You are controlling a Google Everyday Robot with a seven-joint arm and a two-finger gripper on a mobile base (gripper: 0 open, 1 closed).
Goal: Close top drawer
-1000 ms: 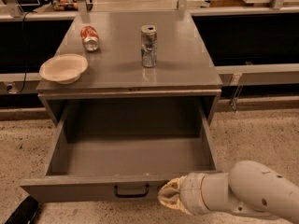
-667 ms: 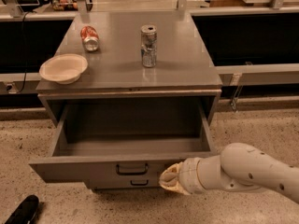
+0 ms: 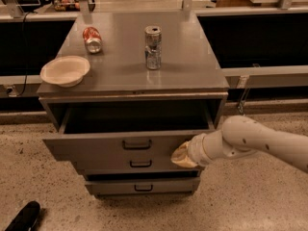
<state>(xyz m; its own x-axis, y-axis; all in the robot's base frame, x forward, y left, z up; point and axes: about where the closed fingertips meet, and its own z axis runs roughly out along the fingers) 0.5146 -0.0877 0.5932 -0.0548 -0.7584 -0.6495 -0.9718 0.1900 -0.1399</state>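
The top drawer [image 3: 96, 146] is a wide grey drawer with a small black centre handle [image 3: 136, 144]. It stands partly open, its front a short way out from the grey cabinet [image 3: 134, 93]. My gripper [image 3: 182, 155] is at the end of the white arm coming in from the right. It rests against the right end of the drawer front, below the drawer's top edge.
On the cabinet top stand a white bowl [image 3: 65, 70] at the left edge, a red can lying on its side [image 3: 92, 39] and an upright silver can [image 3: 153, 47]. Two shorter drawers [image 3: 140, 163] sit below. A black object [image 3: 21, 218] lies on the floor at left.
The top drawer has slid in from almost fully open to partly open. My gripper has moved down and toward the cabinet with the drawer front.
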